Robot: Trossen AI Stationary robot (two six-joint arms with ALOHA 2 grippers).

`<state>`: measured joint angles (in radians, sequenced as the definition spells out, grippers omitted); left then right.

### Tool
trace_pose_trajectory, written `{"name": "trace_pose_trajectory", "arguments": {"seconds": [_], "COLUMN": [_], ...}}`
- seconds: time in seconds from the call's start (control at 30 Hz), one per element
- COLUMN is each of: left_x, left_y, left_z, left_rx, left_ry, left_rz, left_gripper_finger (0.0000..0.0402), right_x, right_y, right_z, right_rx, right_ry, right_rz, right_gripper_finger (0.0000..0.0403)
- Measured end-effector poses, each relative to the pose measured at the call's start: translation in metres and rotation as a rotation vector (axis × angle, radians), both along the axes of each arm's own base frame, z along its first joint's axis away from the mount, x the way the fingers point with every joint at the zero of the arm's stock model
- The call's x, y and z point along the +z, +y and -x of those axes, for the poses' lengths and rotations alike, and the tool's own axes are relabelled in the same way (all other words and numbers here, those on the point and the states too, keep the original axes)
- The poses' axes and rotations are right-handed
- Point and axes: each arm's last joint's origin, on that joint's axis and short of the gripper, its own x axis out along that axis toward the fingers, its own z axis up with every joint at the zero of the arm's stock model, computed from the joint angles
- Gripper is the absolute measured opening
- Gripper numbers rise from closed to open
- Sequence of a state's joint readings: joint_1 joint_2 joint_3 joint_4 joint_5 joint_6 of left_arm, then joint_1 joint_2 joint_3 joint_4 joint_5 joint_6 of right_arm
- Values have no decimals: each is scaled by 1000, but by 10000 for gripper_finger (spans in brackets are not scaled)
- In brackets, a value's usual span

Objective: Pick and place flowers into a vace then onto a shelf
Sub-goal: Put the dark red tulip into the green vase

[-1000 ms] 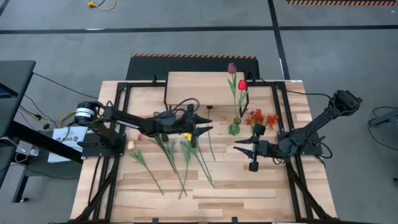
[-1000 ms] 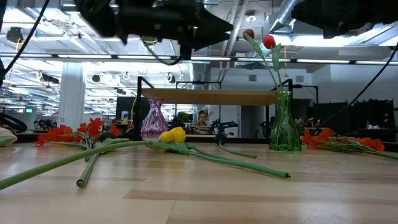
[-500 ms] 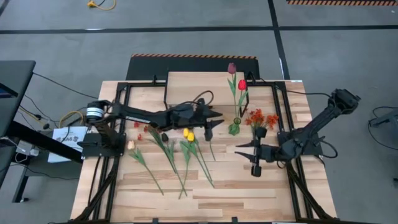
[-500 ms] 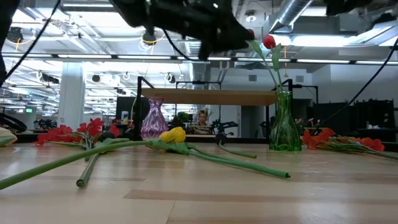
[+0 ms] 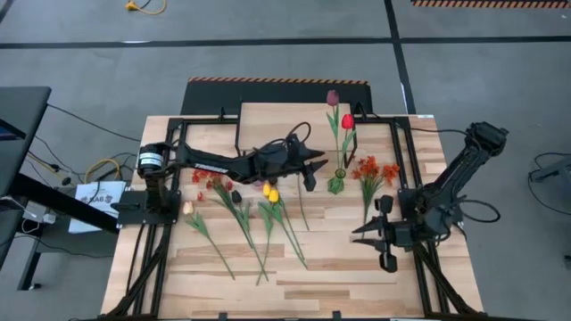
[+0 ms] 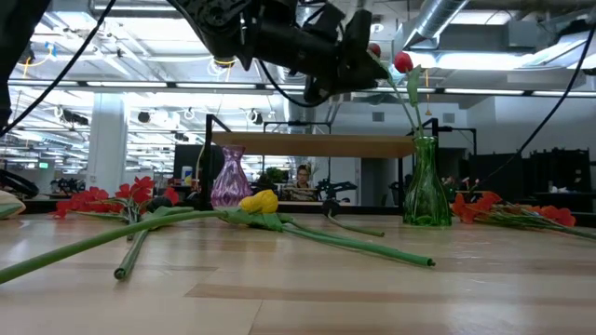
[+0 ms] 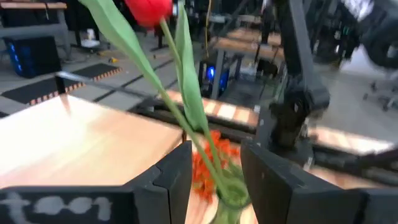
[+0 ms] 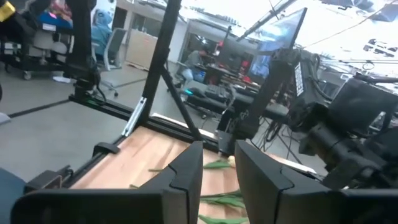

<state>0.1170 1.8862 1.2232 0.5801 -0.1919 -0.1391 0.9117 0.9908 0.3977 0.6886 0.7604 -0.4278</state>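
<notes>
Since the earlier frames, the left arm has extended across the surface (image 5: 357, 276) toward the green glass vase (image 5: 335, 185), and the right arm has drawn back toward the near right corner. Left end effector (image 5: 310, 175) now hangs above the surface just beside the vase, its fingers (image 7: 168, 180) apart, with a gap between them and nothing pinched; the red tulip (image 7: 149, 9) and its stem show through that gap in the left wrist view. Red tulip and a maroon tulip (image 5: 332, 97) stand in the vase, in front of the shelf (image 5: 277, 120). Remaining flowers (image 5: 259, 223) lie flat on the surface, with orange-red sprays (image 5: 375, 169) just right of the vase. Right end effector (image 5: 382, 242) hovers empty, fingers (image 8: 186, 168) slightly parted. A purple vase (image 6: 229, 179) stands under the shelf
</notes>
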Motion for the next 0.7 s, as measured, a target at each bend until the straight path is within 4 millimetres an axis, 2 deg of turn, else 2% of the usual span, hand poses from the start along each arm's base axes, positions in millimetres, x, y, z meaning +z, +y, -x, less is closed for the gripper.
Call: {"name": "trace_pose_trajectory", "arguments": {"seconds": [0.33, 0.7], "left_x": [3, 26], "left_y": [13, 15], "left_z": [2, -7], "left_rx": [67, 69], "left_ry": [-60, -57], "left_rz": [91, 87], "left_gripper_finger": [125, 125], "right_x": [1, 1], "right_y": [-2, -3], "right_z": [-1, -2], "right_rx": [-8, -18], "right_ry": [-2, -5], "right_rz": [-3, 14], "right_gripper_finger": [87, 87]}}
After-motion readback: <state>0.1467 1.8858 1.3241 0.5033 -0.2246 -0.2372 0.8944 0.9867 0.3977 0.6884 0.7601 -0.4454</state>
